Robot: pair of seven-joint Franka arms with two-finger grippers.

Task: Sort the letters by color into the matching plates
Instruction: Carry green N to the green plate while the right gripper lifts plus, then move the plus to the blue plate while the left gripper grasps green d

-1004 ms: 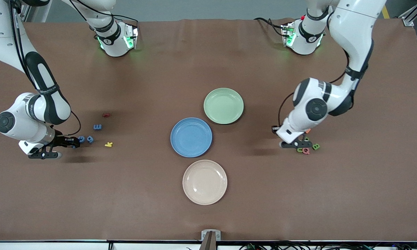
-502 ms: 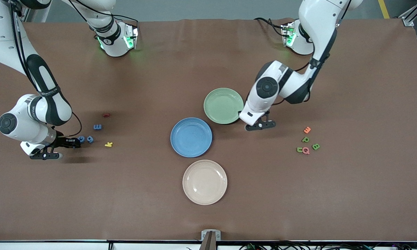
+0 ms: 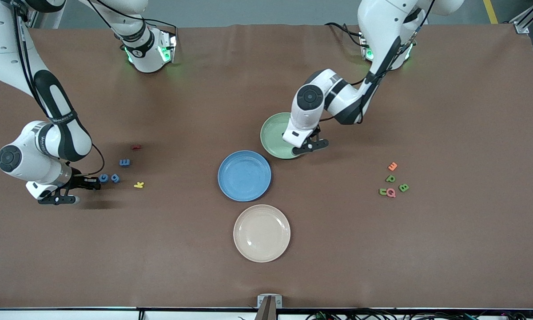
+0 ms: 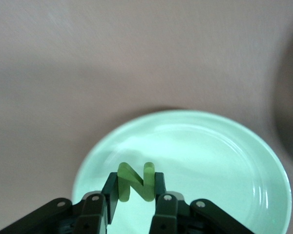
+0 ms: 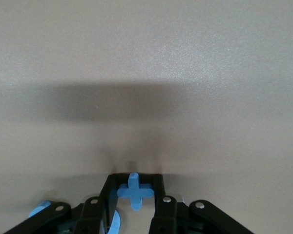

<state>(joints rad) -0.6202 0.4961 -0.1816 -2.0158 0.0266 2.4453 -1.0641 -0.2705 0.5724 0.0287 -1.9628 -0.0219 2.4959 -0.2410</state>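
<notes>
Left gripper: clamped on green N over pale green plate.
Right gripper: clamped on blue plus at table.

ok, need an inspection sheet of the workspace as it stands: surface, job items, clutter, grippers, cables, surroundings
Surface: brown table, matte.
Job's things: green plate and blue plate hold nothing yet; blue G, 9, E at the right arm's end; green P, B, C at the left arm's end.
Clutter: beige plate; red, yellow, orange, pink letters.
Grippers: left gripper shut on green N over green plate; right gripper shut on blue plus at the table.
Cables: bundle along camera-side edge.
Surroundings: grey floor.
</notes>
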